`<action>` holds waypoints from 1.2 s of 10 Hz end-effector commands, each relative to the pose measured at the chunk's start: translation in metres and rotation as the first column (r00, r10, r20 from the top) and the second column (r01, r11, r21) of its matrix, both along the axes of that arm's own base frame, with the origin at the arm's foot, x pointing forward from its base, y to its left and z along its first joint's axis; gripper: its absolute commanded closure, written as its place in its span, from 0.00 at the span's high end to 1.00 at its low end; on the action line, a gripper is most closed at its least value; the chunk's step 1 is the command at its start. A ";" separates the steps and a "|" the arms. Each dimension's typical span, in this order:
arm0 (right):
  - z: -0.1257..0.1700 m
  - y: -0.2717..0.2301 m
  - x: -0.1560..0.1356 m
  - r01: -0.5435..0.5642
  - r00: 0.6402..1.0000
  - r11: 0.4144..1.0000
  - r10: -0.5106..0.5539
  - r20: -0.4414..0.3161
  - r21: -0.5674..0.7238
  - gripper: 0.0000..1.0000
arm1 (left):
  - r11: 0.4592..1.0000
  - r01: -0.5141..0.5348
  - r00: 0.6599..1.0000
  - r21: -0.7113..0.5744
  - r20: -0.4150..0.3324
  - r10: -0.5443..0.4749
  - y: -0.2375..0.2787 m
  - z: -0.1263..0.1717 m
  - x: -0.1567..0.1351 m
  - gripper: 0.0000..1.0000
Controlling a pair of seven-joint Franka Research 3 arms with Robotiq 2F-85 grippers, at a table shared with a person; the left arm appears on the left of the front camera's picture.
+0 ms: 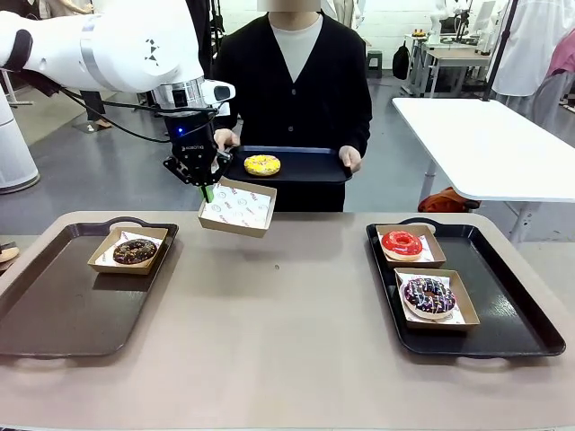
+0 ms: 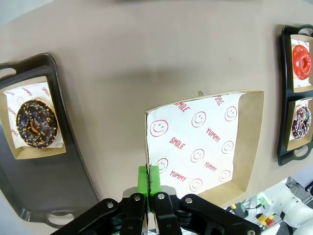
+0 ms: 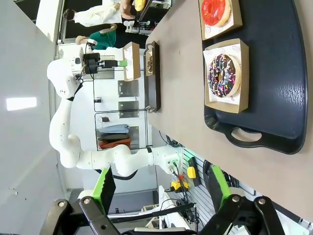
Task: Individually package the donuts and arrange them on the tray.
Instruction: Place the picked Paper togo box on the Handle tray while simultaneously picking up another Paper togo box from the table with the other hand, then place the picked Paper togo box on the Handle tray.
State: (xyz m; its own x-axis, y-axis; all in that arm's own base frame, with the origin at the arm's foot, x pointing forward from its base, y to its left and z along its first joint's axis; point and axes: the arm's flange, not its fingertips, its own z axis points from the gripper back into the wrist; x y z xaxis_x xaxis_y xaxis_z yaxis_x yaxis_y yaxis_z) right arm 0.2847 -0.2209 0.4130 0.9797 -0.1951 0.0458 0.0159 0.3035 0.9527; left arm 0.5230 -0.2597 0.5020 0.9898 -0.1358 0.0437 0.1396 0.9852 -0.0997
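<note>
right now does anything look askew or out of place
The empty brown cardboard box lined with white printed paper hangs tilted above the table, pinched at one wall by the left tool. The yellow sprinkled donut lies unboxed on the person's black tray.

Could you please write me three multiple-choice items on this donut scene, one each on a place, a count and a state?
1. Where is the yellow donut?
A. on the person's held tray
B. on the left table tray
C. in the lifted box

2. How many boxed donuts sit on the right tray?
A. one
B. two
C. three

3. The left gripper is
A. open
B. shut on nothing
C. shut on the empty box

A: it lies unboxed on that tray.
B: the red donut and sprinkled donut.
C: its pads pinch the box wall.
</note>
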 end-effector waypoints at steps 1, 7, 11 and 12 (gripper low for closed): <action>0.004 0.001 -0.001 0.004 1.000 1.000 -0.004 -0.002 0.002 1.00 | 1.000 -0.002 1.000 -0.001 0.004 0.002 0.001 0.002 -0.002 0.00; 0.004 0.001 -0.001 0.004 1.000 1.000 -0.004 -0.002 0.002 1.00 | 1.000 -0.002 1.000 -0.001 0.004 0.002 0.001 0.002 -0.002 0.00; 0.004 0.001 -0.001 0.004 1.000 1.000 -0.004 -0.002 0.002 1.00 | 1.000 -0.002 1.000 -0.001 0.004 0.002 0.001 0.002 -0.002 0.00; 0.004 0.001 -0.001 0.004 1.000 1.000 -0.004 -0.002 0.002 1.00 | 1.000 -0.002 1.000 -0.001 0.004 0.002 0.001 0.002 -0.002 0.00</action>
